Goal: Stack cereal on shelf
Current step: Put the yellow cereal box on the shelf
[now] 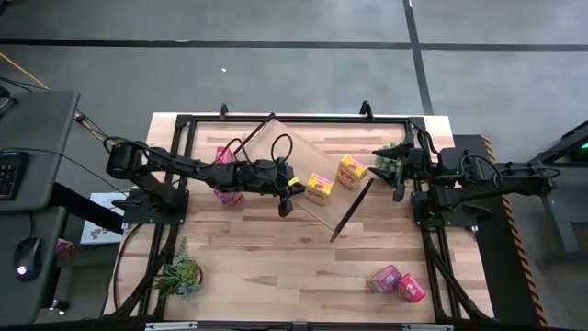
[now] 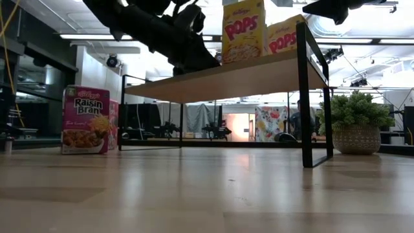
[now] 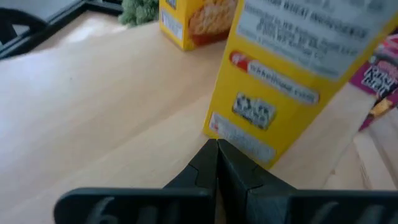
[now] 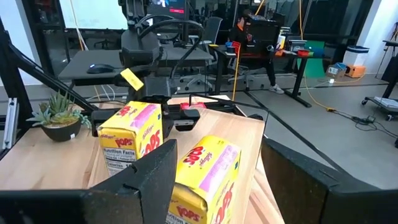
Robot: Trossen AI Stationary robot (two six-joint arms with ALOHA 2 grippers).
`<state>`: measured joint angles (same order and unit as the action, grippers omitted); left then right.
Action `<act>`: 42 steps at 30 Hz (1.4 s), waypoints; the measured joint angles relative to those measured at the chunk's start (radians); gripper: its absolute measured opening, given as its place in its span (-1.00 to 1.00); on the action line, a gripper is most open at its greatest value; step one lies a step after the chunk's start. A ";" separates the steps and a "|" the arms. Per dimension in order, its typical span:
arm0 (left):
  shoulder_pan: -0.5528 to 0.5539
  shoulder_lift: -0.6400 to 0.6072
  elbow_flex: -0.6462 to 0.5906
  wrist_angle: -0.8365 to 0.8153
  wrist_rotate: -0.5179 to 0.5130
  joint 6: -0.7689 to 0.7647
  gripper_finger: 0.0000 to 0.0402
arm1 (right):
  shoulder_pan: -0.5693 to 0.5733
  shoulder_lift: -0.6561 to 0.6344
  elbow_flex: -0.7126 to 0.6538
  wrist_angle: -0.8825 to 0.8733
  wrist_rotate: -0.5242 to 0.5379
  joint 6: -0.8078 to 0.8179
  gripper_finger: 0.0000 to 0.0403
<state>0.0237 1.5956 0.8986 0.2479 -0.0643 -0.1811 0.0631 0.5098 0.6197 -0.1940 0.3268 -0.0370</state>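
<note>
The shelf [image 1: 292, 154] is a light-wood board on dark end frames, standing slantwise on the table. Two yellow cereal boxes [image 1: 319, 188] [image 1: 352, 171] stand upright on it; they also show in the low view [image 2: 244, 29] [image 2: 284, 35]. My left gripper [image 3: 217, 152] is shut, just above the board, right at the nearer yellow box [image 3: 292, 68]. My right gripper [image 4: 219, 142] is open and empty at the table's right side [image 1: 401, 184], apart from the boxes. A pink box [image 2: 85, 120] stands on the table left of the shelf. My left gripper's shut fingertips [image 3: 211, 163] stand at the lower edge [image 3: 239, 138] of the nearer yellow box, coming slanted downward from the table's left. I cannot tell whether they touch it. The box stands upright on the board.
Two pink boxes [image 1: 225, 193] [image 1: 223, 154] are left of the shelf, and two more boxes [image 1: 386, 278] [image 1: 411, 289] lie at the near right. One potted plant [image 1: 390, 161] stands by my right gripper, another [image 1: 179, 273] at the near left.
</note>
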 joint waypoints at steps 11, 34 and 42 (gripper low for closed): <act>0.009 0.072 0.049 0.073 0.007 0.034 -1.00 | 0.000 0.000 0.000 0.036 0.013 -0.012 0.13; 0.024 -0.005 0.171 -0.221 -0.075 0.161 -1.00 | 0.000 -0.010 0.000 0.037 0.049 -0.020 0.13; 0.041 -0.260 -0.051 -0.020 -0.075 0.195 -1.00 | 0.000 -0.052 0.000 -0.010 0.047 -0.010 0.13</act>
<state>0.0649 1.3359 0.8473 0.2277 -0.1395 0.0135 0.0635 0.4580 0.6197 -0.2035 0.3740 -0.0468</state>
